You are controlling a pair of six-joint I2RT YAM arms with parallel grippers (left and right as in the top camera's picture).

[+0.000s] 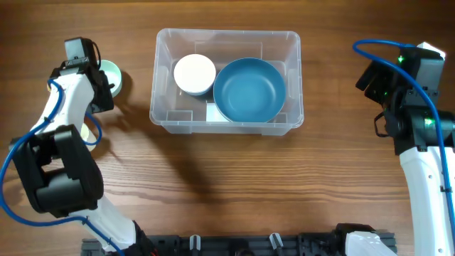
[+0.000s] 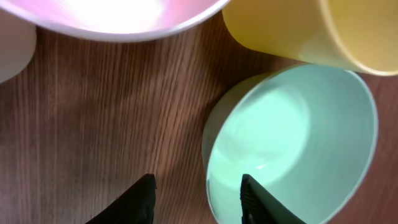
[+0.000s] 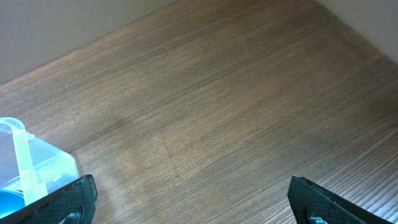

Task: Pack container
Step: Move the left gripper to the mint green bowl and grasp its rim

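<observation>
Container (image 1: 227, 33) holds cream bowl (image 1: 194, 74) and blue bowl (image 1: 249, 89). Left gripper (image 2: 196, 182), left of container: jaws apart, astride mint bowl (image 2: 292, 137) rim, likely set for a rim pinch. Right gripper (image 3: 193, 208), right of container: jaws wide, empty, parked clear.

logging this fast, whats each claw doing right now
left claw: open, astride mint cup rim
right claw: open, empty

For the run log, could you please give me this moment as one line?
container: blue bowl, white bowl inside | left jaws: open, astride mint cup rim | right jaws: open, over table
</observation>
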